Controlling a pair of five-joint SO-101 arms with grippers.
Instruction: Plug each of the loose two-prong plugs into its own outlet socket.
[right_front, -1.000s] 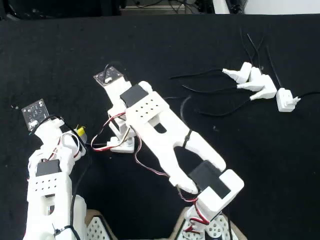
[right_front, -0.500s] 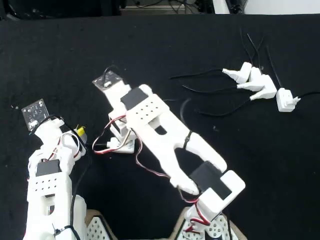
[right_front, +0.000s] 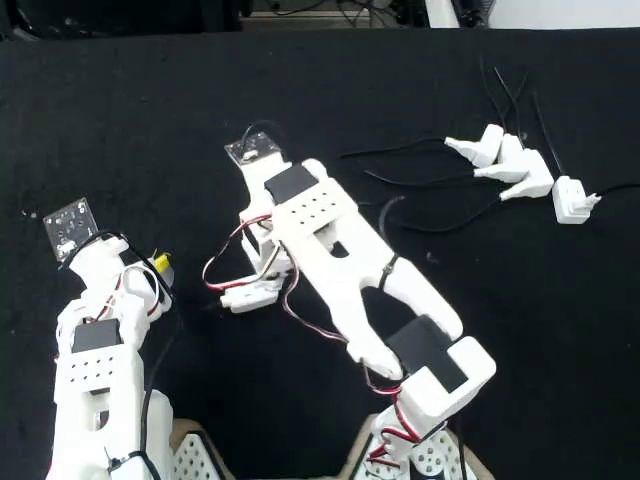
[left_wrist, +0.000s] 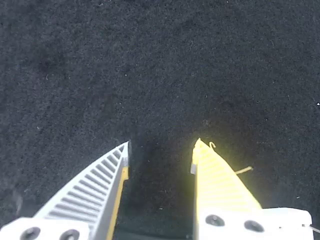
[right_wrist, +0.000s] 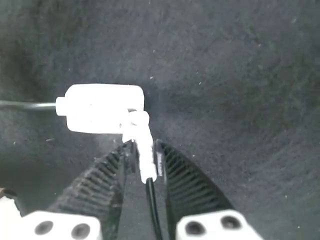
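Drift rightward over the table (right_front: 120, 100): the right gripper (right_wrist: 145, 146) has shifted, clamped on a white plug (right_wrist: 142, 131) that meets the outlet socket (right_wrist: 102, 107). Seating seems close but is not confirmed. The left gripper (left_wrist: 160, 150) hangs open.

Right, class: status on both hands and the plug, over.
Left hand open over black cloth. Right hand shut on plug, plug against socket, seating unclear. Nothing in the way.

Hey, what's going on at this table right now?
The right tool is shut on a white plug, whose nose meets a white socket block lying on the black cloth. Whether the prongs are seated can't be told. The left tool hangs open over bare cloth, holding nothing. More white plugs and sockets lie toward the far right.
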